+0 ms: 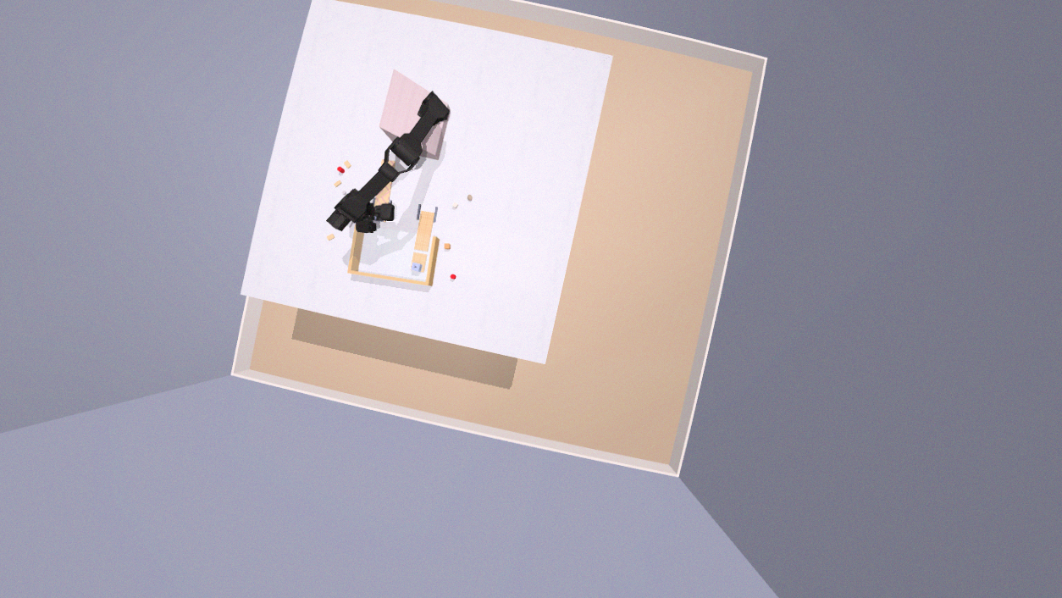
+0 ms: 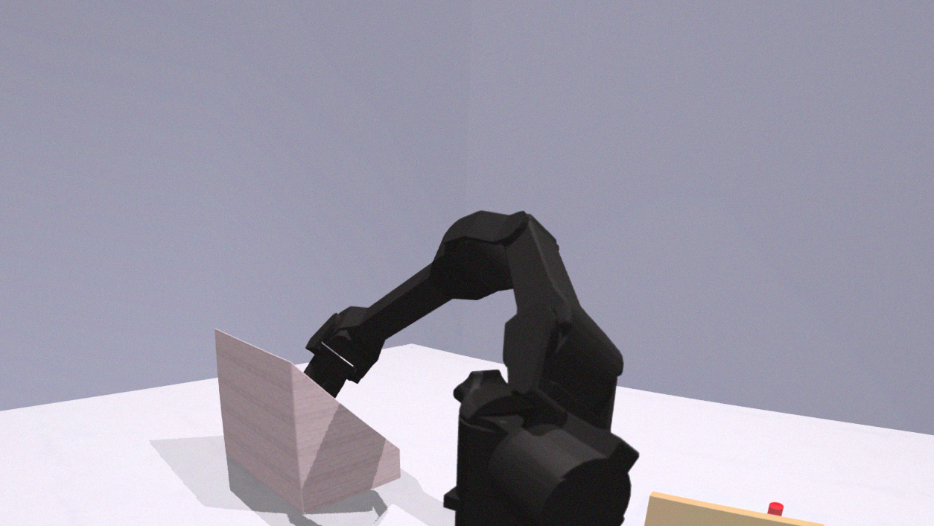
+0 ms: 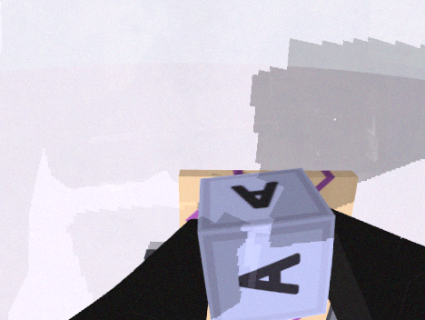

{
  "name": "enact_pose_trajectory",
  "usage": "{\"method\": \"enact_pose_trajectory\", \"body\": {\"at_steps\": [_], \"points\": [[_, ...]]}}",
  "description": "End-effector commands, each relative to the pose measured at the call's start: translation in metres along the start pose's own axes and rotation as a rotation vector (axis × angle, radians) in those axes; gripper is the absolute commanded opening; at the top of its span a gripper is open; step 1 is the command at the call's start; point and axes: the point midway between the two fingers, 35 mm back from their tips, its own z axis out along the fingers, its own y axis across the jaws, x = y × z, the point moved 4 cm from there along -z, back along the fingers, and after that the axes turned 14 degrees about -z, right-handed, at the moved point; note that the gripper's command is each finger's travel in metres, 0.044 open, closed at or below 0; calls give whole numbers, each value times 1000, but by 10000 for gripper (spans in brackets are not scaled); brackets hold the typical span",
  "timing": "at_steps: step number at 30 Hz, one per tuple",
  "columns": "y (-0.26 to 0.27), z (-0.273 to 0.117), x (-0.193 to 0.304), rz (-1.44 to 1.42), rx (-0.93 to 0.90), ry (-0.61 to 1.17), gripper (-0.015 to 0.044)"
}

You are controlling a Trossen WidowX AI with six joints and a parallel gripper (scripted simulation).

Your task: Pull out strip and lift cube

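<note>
The labelled cube (image 3: pixel 268 273) is pale blue with a black A on its top and on one side. My gripper (image 3: pixel 257 226) is shut on it, with a black finger at each side. The strip with purple zigzags (image 3: pixel 190 195) (image 1: pixel 383 194) lies under the cube; whether the cube touches it is hidden. A second strip (image 1: pixel 424 229) at the right in the top view has a gap before a separate short piece, where another blue cube (image 1: pixel 416 267) sits. The arm hides the held cube in the top and exterior views.
A three-sided wooden wall (image 1: pixel 432 261) (image 2: pixel 719 511) stands around the second cube. A pink wedge-shaped block (image 1: pixel 401 103) (image 2: pixel 261 404) stands by the arm's base. Dark rails (image 1: pixel 418 212) flank the second strip. Red pieces (image 1: pixel 452 277) (image 1: pixel 340 169) and several small blocks lie around on the white table (image 1: pixel 520 148).
</note>
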Motion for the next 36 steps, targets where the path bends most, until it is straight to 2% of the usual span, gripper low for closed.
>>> {"method": "enact_pose_trajectory", "body": {"at_steps": [1,19,36], "points": [[1,-3,1,1,2,-1,0],[38,-42,44,11,-3,-3,0],[67,-45,78,12,-4,-1,0]]}}
